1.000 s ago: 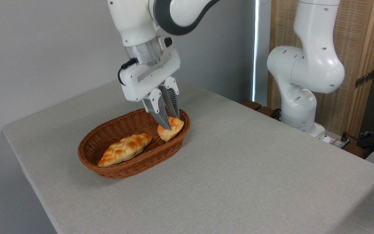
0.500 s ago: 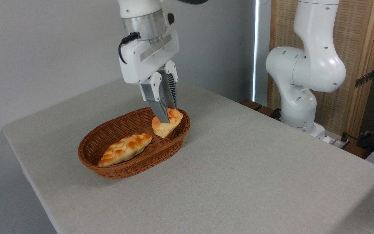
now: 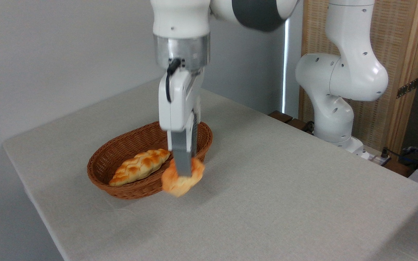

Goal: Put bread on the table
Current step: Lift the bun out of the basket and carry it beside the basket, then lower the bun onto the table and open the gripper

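Gripper (image 3: 183, 173) points straight down from the white arm, fingers clamped on the bread (image 3: 182, 178), pinching the bun near its top. Near finger (image 3: 180, 154) shows as a grey ribbed strip in front of the bun; far finger mostly hidden behind it. Bun and fingers are motion-blurred.

Bread: small roundish bun, golden-orange crust with paler patches, hanging in the grip just outside the near-right rim of the wicker basket (image 3: 122, 188). Bun overlaps the basket rim in this view. Its underside hangs clear of the cloth; a faint shadow lies on the cloth to its right.

Basket: brown oval wicker, sits on the left part of the table (image 3: 285, 188). Inside it lies a braided golden loaf (image 3: 139, 167), long axis running from near left to far right, resting on the basket floor, close beside the bun but apart from it.

Table: light grey-beige woven cloth, rounded corner at left.

Arm base (image 3: 334, 123) stands at the far right table edge, before a wooden slatted panel (image 3: 405, 54).
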`<state>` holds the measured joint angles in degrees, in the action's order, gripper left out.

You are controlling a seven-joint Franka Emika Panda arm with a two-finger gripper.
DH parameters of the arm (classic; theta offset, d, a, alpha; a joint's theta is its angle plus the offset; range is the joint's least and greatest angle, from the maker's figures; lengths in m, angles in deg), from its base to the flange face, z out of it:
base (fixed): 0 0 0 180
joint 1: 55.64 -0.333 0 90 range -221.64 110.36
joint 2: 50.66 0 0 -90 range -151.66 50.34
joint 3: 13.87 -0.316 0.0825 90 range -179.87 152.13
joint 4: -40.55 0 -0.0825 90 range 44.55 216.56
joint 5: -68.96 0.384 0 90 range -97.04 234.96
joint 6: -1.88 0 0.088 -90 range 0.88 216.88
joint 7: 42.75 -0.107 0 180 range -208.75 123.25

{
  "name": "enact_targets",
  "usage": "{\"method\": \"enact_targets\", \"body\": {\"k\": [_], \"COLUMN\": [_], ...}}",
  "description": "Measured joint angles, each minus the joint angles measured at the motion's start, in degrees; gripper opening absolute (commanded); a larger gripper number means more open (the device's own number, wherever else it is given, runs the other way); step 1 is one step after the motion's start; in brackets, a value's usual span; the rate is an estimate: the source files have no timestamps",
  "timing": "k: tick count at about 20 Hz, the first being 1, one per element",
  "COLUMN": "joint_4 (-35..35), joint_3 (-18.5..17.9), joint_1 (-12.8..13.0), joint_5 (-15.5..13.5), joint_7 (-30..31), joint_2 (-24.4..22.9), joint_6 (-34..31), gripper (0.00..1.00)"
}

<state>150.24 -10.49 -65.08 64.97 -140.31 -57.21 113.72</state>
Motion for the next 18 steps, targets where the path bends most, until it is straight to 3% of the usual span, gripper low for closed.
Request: {"method": "enact_targets", "body": {"k": [5, 10, 14, 16, 17, 18], "joint_4": [-0.01, -0.02, -0.21, -0.3, -0.33, -0.37], "joint_3": [0.04, 0.06, 0.48, 0.71, 0.78, 0.81], "joint_1": [-0.51, -0.52, -0.52, -0.51, -0.5, -0.49], "joint_5": [-0.42, -0.42, -0.42, -0.42, -0.42, -0.42], "joint_7": [5.71, 6.13, 6.25, 6.32, 6.32, 6.32], "joint_2": [6.19, 12.16, 15.4, 15.88, 15.95, 15.97], "joint_6": [11.14, 19.37, 22.28, 22.29, 22.29, 22.29], "gripper": [0.45, 0.56, 0.72, 0.93, 1.0, 1.0]}}
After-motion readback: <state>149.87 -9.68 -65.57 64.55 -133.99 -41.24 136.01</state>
